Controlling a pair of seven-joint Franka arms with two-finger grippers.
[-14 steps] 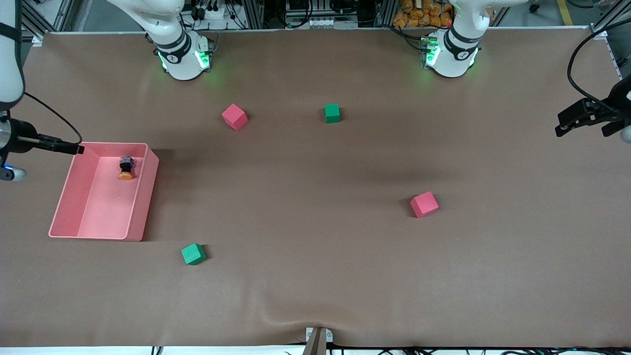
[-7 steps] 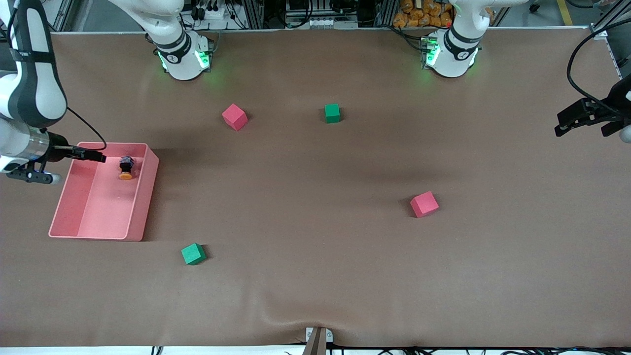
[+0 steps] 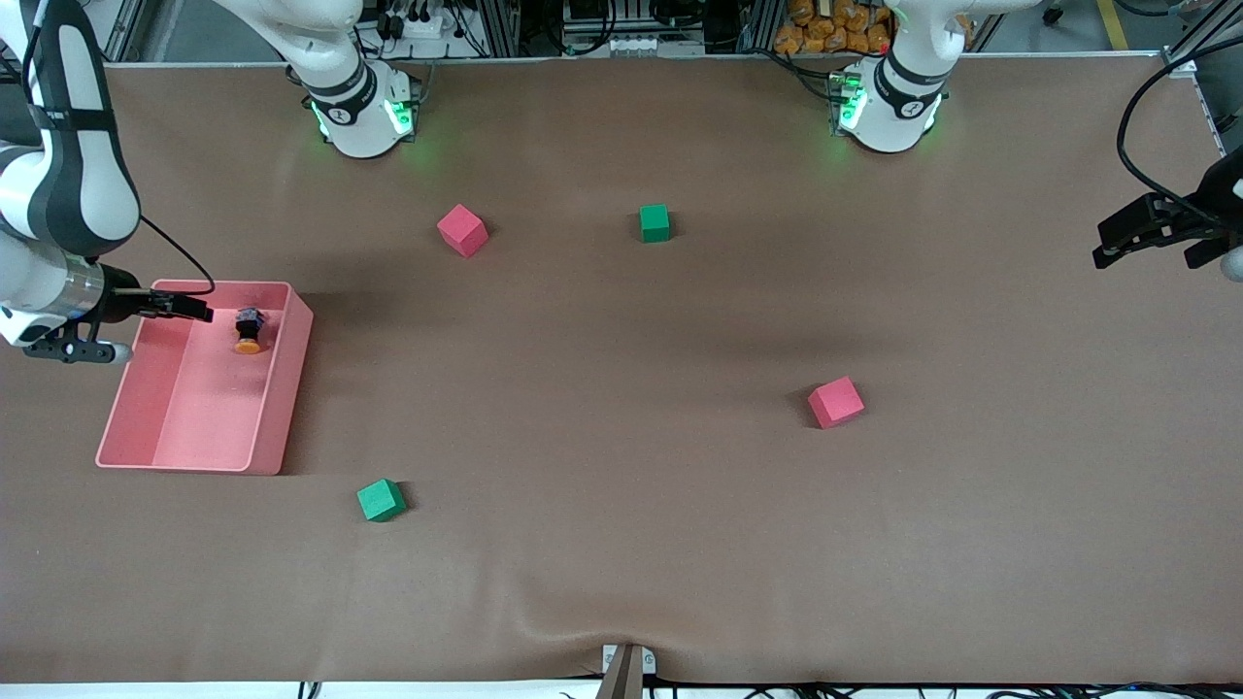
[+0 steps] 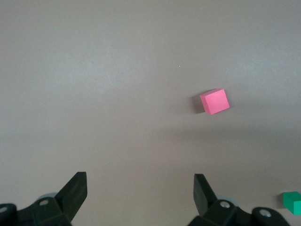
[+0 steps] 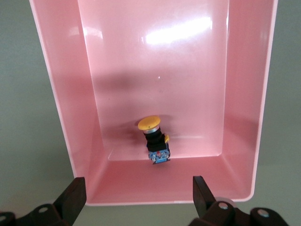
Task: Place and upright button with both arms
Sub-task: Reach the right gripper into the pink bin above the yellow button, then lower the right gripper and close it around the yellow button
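We see the left gripper (image 4: pixel 138 195) with its two black fingers (image 4: pixel 75 190) spread wide above the bare brown table (image 4: pixel 103 84), a pink cube (image 4: pixel 215 101) resting there and a green cube (image 4: pixel 292 201) at the frame's edge.

No legible text, seemingly.

Pink bin (image 3: pixel 277 388) at right arm's end of brown table (image 3: pixel 621 582); two red cubes (image 3: pixel 461 230) (image 3: pixel 835 402), two green cubes (image 3: pixel 655 222) (image 3: pixel 381 500) scattered well apart.
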